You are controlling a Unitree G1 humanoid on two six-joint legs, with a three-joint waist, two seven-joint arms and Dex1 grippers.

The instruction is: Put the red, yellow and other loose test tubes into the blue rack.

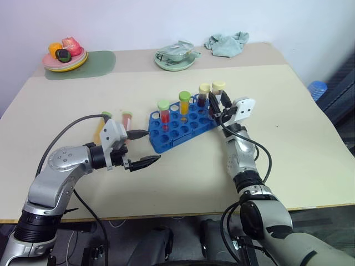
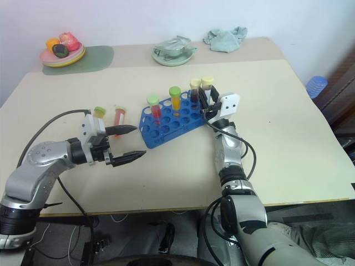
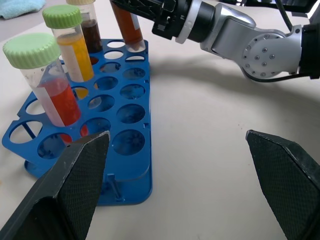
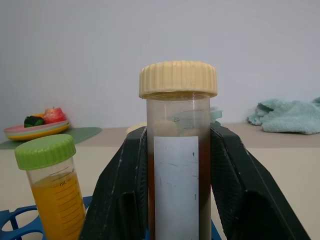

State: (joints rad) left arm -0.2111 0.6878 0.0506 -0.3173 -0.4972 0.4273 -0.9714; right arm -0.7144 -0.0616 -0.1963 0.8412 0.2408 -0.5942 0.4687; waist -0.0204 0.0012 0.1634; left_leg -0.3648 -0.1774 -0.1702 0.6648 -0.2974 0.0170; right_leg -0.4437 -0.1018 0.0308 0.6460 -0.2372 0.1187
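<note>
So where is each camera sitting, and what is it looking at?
Head eyes: look down over the table at both arms and the blue rack.
Left wrist: looks between its open left gripper at the rack.
Right wrist: faces the cream-capped tube clamped in the right gripper.
Shared: both wrist views show the yellow tube.

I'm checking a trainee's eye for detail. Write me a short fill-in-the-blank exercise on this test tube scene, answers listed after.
1. The right gripper is shut on a tube with a ____ cap.
2. The tube of yellow liquid in the blue rack has a ____ cap.
3. The left gripper has its fingers ____.
4. The number of loose tubes lying on the table beside the rack is ____.

Missing words: cream; green; open; two
</note>
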